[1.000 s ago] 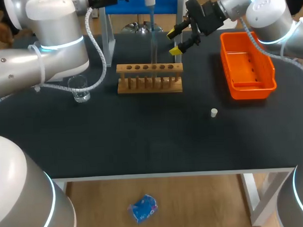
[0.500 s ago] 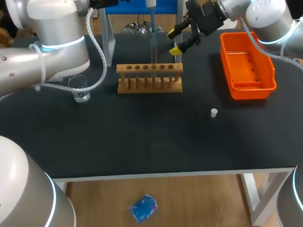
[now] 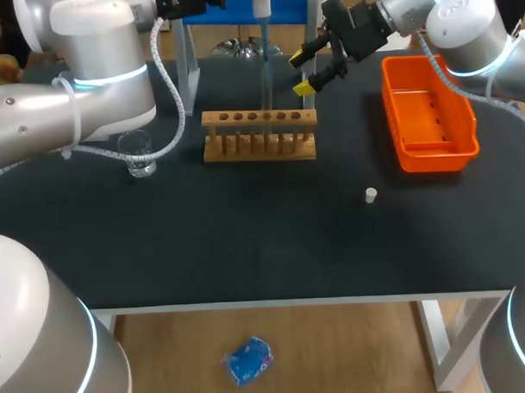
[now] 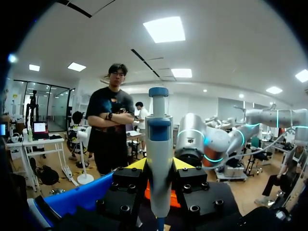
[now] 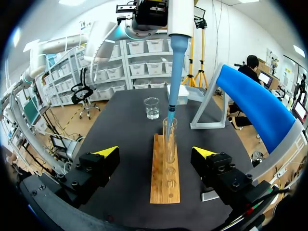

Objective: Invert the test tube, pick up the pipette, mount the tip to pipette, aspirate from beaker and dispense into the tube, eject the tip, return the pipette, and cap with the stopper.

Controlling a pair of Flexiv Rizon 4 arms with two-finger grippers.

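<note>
The left hand (image 4: pixel 159 165) is clenched on the pipette (image 4: pixel 159 139), gripping its fat white body from two sides. It holds the pipette straight up and down at the top middle of the head view. That way the long blue tip (image 5: pixel 172 96) can go right down into the test tube (image 5: pixel 169 139). The tube stands upright in a hole of the wooden rack (image 3: pixel 259 136), which keeps it from tipping. I think the water is going into the tube now.

The right hand (image 3: pixel 303 73) is released and holds nothing. It waits near the tube, a little to its right. The beaker (image 3: pixel 138 154) sits left of the rack. The small white stopper (image 3: pixel 370 194) lies alone on the desk (image 3: pixel 247 240), right of the middle. An orange tray (image 3: pixel 428 113) is at the upper right. Nothing blocks the way to the stopper.
</note>
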